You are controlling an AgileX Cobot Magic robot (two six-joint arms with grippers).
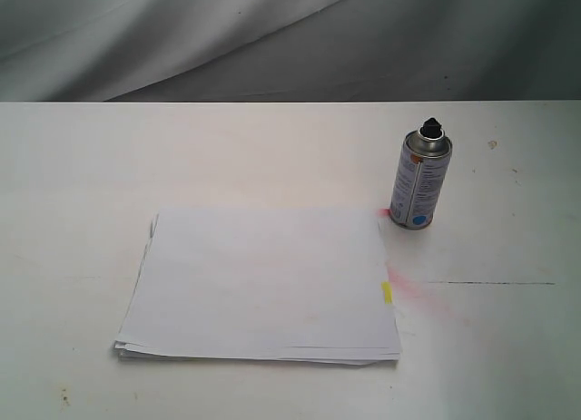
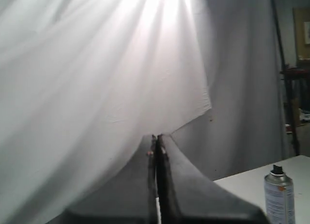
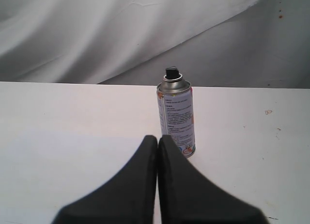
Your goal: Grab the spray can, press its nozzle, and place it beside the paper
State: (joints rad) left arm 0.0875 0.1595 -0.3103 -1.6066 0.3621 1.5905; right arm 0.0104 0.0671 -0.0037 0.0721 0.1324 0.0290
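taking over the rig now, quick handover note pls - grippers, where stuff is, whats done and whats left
Left gripper: shut, empty.
Right gripper: shut, empty, facing the spray can, not touching.
Spray can: upright on the table by the paper's far right corner, nozzle on top.
Done: unclear; pink marks on the table near the paper, can not held.
Left: seemingly grasp can, press nozzle, set beside paper.

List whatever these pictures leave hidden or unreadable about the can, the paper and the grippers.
Label text on the spray can: too small, blurred, every view.
Its base: cut off by the left wrist view's bottom edge.
Sheet count of the paper: edges too thin, exterior view.
The left gripper and right gripper: outside the exterior view, places over the table unknown.
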